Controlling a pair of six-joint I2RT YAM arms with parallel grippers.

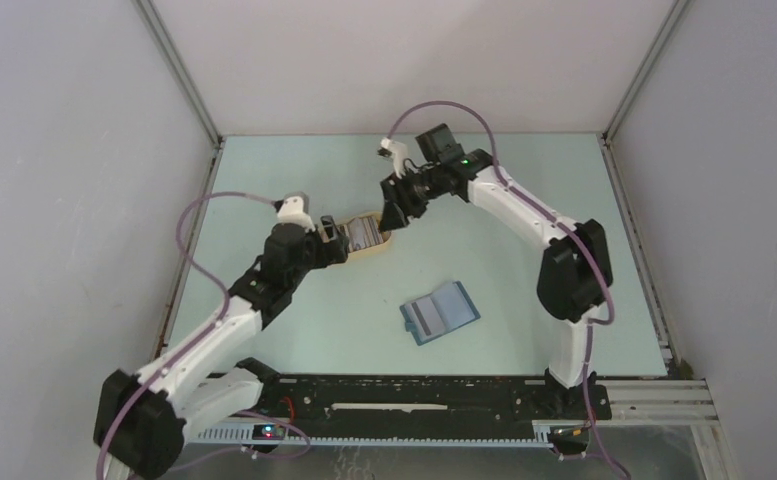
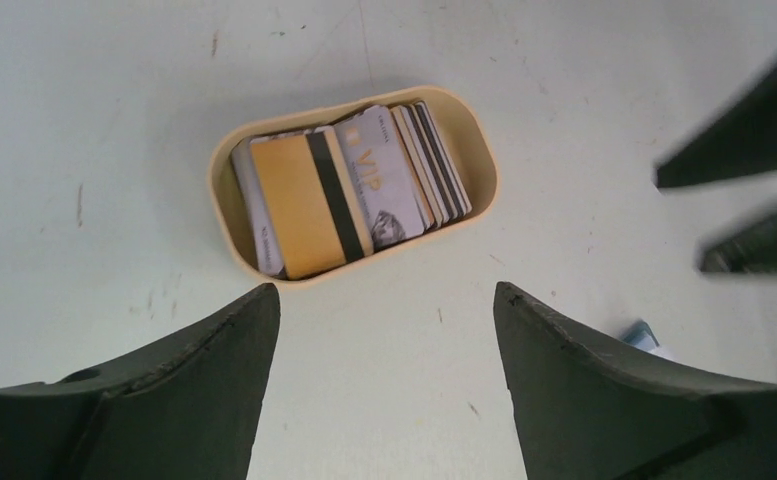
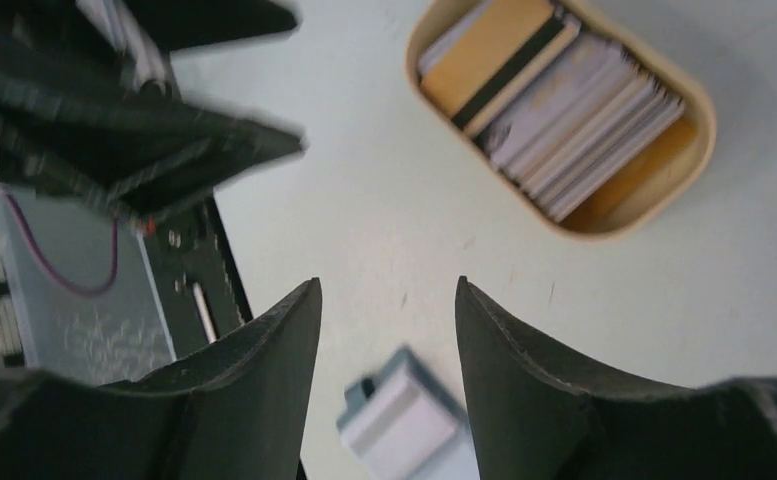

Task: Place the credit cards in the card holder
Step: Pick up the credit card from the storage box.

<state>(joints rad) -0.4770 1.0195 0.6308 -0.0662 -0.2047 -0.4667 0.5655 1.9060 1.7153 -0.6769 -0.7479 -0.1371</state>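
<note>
1. Top external view: one oval tan tray [image 1: 388, 240] sits on the pale green worktop [image 1: 294, 330], left of centre and about midway between the near and far edges. Its long axis runs roughly left to right.
2. The credit cards [image 1: 364, 234] lie inside it. From here they show only as a pale, striped patch.
3. One teal-blue card holder [image 1: 440, 312] lies open and flat nearer the near edge, well apart from the tray. Its long axis climbs slightly from near-left to far-right, and the lighter slotted inside faces up.
4. The left jaws are at the tray's left end and the right jaws at its right end.
5. Left wrist view: the left jaws stand wide open above bare worktop [image 2: 384, 400] with nothing between them, and the tray [image 2: 219, 200] is just beyond their tips.
6. The credit cards [image 2: 334, 190] overlap in a fan along the tray's length, each long axis lying across the tray's short width.
7. Uppermost are a yellow-orange card with a black stripe and a pale card marked VIP. Several more show only their edges, so the number cannot be told.
8. Right wrist view: the right jaws are partly open and empty over the worktop [image 3: 384, 200].
9. The tray [image 3: 702, 150] with its credit cards [image 3: 564, 110] is in the upper right of this view.
10. The card holder [image 3: 404, 420] shows blurred below the tips.
</note>
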